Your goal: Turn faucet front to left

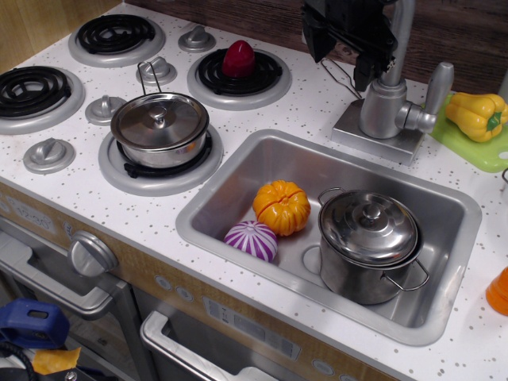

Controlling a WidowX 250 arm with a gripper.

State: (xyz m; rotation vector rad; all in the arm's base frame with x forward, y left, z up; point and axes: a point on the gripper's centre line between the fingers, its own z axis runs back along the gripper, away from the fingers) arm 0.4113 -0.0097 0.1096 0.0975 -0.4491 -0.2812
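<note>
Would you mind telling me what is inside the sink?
The sink holds an orange pumpkin, a purple striped vegetable and a lidded pot. The lid hides the pot's contents.

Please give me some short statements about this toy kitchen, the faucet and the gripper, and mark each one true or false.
1. The gripper is at the top of the picture, above and left of the faucet column. True.
2. A lidded pot stands inside the sink. True.
3. The red toy lies in the sink. False: it sits on a rear burner.
4. The yellow pepper is right of the faucet. True.
5. The orange pumpkin sits on the stove. False: it is in the sink, beside the purple striped toy.
</note>
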